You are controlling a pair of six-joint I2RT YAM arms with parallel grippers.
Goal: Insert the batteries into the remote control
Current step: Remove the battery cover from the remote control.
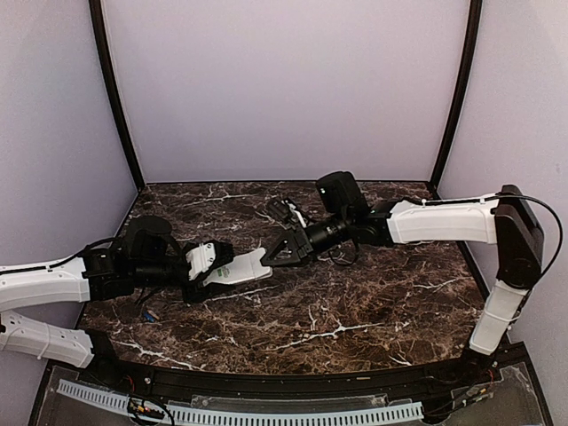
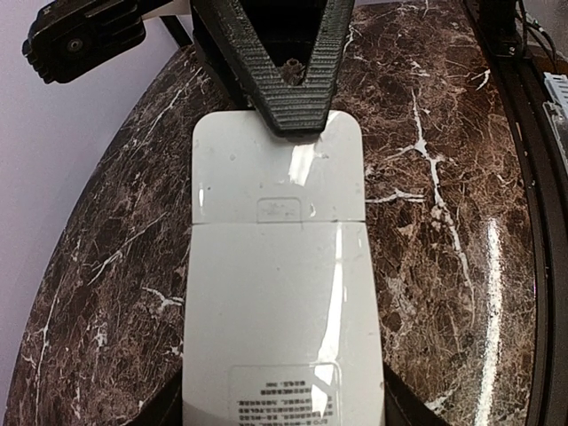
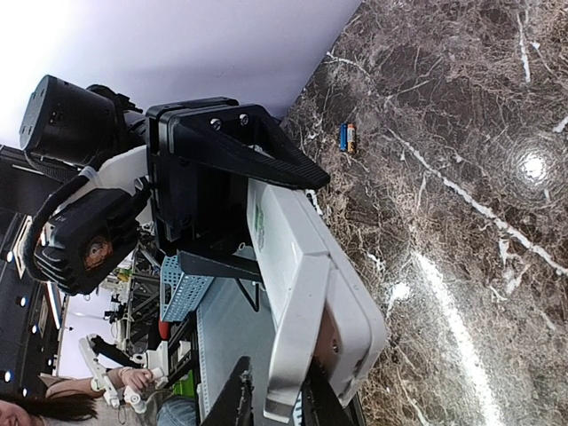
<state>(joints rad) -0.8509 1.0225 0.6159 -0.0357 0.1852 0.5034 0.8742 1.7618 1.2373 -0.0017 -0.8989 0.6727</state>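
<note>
Right now, your left gripper [image 1: 216, 269] is gripping the remote control [image 2: 280, 293] across its width. Its fingers are opened just as wide as the white body and are pressing on the two long sides. The remote is sticking straight out ahead of these fingers, with its plain back turned up to the left wrist camera. A printed label [image 2: 282, 390] is lying at the end nearest to the left gripper. A cover panel [image 2: 277, 169] with a seam is tilted up, partly open, at the far end.

Your right gripper [image 1: 271, 259] is meeting the remote from the opposite side. It is nearly closed and is closing on the lifted cover panel at the far end of the remote. One finger [image 2: 291, 111] is lying on the cover panel and the other one is going under. In the right wrist view the end of the cover panel is standing between the two fingertips.

The batteries [image 3: 347, 136] are lying side by side on the marble table [image 1: 355, 311], touching each other. They are beside and behind the left gripper, near its wrist, and well apart from the right gripper. Neither gripper is touching them.
</note>
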